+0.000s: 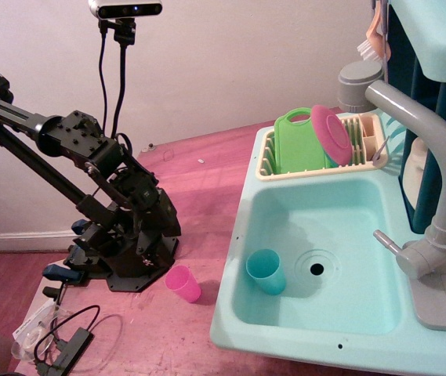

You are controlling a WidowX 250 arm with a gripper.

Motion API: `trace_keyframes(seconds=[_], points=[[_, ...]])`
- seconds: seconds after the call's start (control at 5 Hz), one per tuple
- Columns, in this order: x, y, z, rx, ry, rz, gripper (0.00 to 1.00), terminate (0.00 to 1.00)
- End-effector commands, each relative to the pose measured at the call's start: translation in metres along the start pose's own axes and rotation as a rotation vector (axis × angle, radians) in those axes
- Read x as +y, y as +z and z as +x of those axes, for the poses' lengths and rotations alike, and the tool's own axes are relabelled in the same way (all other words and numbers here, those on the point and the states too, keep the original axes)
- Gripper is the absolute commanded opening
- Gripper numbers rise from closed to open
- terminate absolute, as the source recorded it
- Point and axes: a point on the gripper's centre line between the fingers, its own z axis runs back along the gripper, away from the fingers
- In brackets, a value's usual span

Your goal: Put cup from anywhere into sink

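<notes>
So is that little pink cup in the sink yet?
Not yet. The pink cup stands on the red table, just outside the sink, next to the robot's base. Only a teal cup is in the basin.

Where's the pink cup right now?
The pink cup stands upright on the wooden table, between the robot base and the sink's left outer wall, outside the basin.

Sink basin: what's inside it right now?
Inside the sink: a teal cup left of the drain hole. The pink cup stands outside on the table. Nothing in the basin looks hidden.
</notes>
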Motion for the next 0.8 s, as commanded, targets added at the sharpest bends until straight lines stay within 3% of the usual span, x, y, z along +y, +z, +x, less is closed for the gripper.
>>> trace_keyframes(seconds=[0.0,0.6], points=[[0.0,0.0,0.0,0.0,0.0,0.0,1.0,0.0],[-0.01,-0.03,-0.012,0.03,-0.045,-0.036,1.0,0.0]])
